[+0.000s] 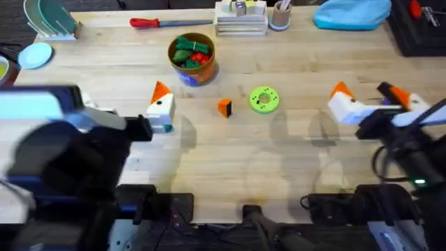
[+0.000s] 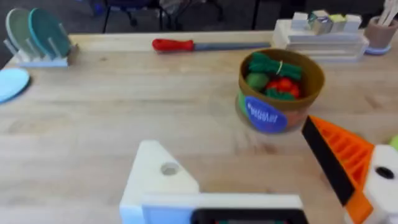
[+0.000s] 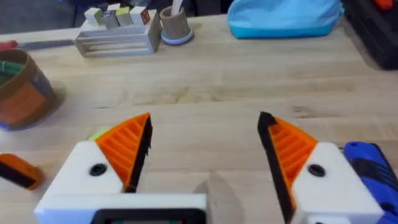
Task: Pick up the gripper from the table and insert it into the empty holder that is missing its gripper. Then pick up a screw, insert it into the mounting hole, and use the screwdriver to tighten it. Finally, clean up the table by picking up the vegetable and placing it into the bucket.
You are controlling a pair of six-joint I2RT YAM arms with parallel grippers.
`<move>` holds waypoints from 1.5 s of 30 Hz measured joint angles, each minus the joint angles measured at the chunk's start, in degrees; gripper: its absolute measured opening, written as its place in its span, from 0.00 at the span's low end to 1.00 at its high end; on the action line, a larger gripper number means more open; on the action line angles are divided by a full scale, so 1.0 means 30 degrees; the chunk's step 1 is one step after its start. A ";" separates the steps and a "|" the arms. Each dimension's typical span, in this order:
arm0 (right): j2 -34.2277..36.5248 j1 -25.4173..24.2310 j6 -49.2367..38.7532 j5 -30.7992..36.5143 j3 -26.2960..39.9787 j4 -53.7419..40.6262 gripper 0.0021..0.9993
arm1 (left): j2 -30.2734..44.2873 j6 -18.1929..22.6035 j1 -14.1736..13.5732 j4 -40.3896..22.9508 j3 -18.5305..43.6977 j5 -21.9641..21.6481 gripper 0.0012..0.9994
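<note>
The orange gripper wedge lies on the table left of a green disc. My left gripper is open, a short way left of the wedge. One of its fingers carries an orange pad. The other is the bare white holder with its mounting hole. My right gripper stands open at the right with nothing between its two orange pads. The bucket holds green and red vegetables. A blue screwdriver lies beside the right finger. The screw is out of view.
A red-handled driver lies along the far edge. Further along that edge stand a white block rack, a small cup and a blue cloth bag. A dish rack and a blue plate occupy the far left.
</note>
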 joint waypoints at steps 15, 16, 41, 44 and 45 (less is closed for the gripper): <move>0.9847 0.0000 0.0296 -0.1696 0.8403 -0.2811 0.99 | 1.0929 0.1053 0.0000 -0.8472 0.7726 -0.0438 0.99; 1.0148 0.0000 0.0313 -0.1871 0.8403 -0.2841 0.99 | 1.1337 0.0431 0.0000 -0.8517 0.7726 -0.0551 0.99; 1.0788 0.0015 0.0780 -0.2419 0.8403 -0.2843 0.99 | 1.3069 -0.6462 -0.2054 -0.4698 0.8584 0.0989 0.84; 1.0788 0.0015 0.0780 -0.2422 0.8403 -0.2843 0.99 | 1.1887 -0.2865 -0.3280 -0.3503 0.8801 0.2772 0.99; 1.0788 0.0015 0.0780 -0.2426 0.8403 -0.2843 0.99 | 1.1609 -0.1845 -0.3640 -0.3245 0.8819 0.3266 0.99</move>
